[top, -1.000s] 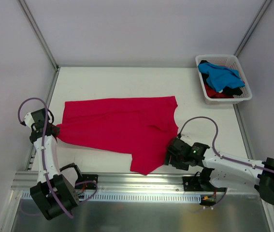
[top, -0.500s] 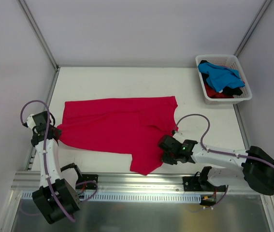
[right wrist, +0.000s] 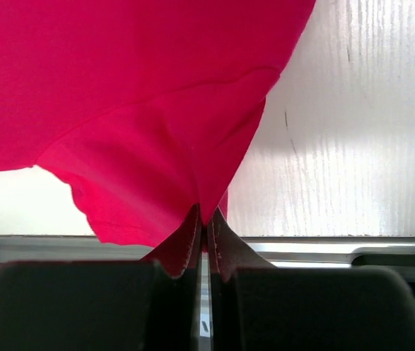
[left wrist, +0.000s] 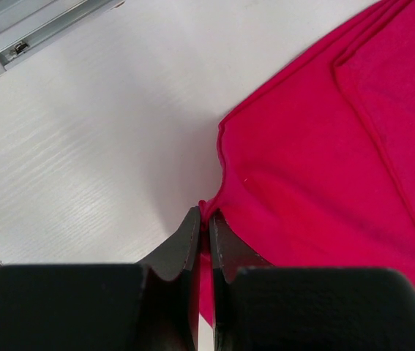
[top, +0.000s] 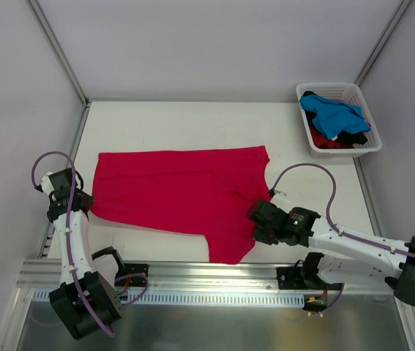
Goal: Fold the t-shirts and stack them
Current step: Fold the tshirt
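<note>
A crimson-red t-shirt lies spread across the middle of the white table, one sleeve flap reaching toward the near edge. My left gripper is shut on the shirt's left edge; in the left wrist view the red t-shirt is pinched in the left gripper. My right gripper is shut on the shirt's near right part. The right wrist view has the red t-shirt pulled into a peak in the right gripper. More t-shirts, a blue t-shirt on top of dark and red ones, lie in the basket.
A white slatted basket stands at the table's far right corner. A metal rail runs along the near edge. Grey walls with frame posts close in the left, right and back sides.
My right gripper has closed on the shirt's near right part and drawn it slightly right; the hanging sleeve flap shifted right with it. The left gripper stays shut on the left edge.
</note>
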### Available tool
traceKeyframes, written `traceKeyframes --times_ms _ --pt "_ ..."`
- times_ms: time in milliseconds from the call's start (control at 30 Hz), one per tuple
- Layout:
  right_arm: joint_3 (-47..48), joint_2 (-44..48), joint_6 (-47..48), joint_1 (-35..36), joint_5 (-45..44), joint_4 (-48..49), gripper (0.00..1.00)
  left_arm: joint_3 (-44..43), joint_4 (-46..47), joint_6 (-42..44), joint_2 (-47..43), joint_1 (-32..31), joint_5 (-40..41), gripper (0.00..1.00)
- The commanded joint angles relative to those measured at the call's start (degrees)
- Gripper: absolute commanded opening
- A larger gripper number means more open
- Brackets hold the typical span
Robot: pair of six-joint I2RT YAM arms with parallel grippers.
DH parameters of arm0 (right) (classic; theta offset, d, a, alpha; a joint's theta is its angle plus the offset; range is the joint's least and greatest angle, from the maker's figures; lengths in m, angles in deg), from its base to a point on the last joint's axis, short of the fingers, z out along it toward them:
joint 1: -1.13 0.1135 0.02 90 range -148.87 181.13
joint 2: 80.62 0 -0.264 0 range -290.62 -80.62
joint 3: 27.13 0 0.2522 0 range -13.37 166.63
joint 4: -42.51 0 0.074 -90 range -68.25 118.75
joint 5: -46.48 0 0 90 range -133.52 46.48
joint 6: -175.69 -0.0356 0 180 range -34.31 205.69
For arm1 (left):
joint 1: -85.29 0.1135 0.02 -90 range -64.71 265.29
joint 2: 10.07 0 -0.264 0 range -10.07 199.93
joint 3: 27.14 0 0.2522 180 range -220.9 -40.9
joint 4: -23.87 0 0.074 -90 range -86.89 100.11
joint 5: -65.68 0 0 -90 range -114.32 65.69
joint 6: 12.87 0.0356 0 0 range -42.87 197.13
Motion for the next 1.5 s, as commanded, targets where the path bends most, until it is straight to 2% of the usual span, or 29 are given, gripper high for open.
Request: traceKeyframes --times_ms 0,167,333,467,767,1167,1467 --pt "1.57 -1.95 1.86 -0.74 1.21 -3.23 0.00 -1.10 -0.48 1.54 -1.11 0.57 -0.92 0.00" --pt "2.10 -1.96 3.88 -5.38 4.99 -0.50 0.00 -0.84 -0.74 1.54 -0.76 0.49 0.40 0.00" --pt "4.82 -1.08 11.87 -14.95 8.67 0.47 0.00 -1.54 -1.18 1.89 -0.50 0.49 1.89 0.00" --pt "7.71 -3.01 16.01 -18.39 11.22 0.38 0.00 -2.24 -1.71 2.42 0.12 0.57 3.64 0.00" --pt "13.26 -10.57 16.72 -19.72 14.05 3.10 0.00 -0.58 -4.17 -0.47 -2.60 0.57 -0.39 0.00" --pt "14.58 -11.10 18.82 -27.98 15.54 6.80 0.00 2.50 -5.31 -8.03 -4.10 0.66 4.00 0.00" --pt "12.56 -10.84 20.32 -31.23 16.68 7.85 0.00 0.84 -5.49 -8.04 -1.82 0.57 8.13 0.00"
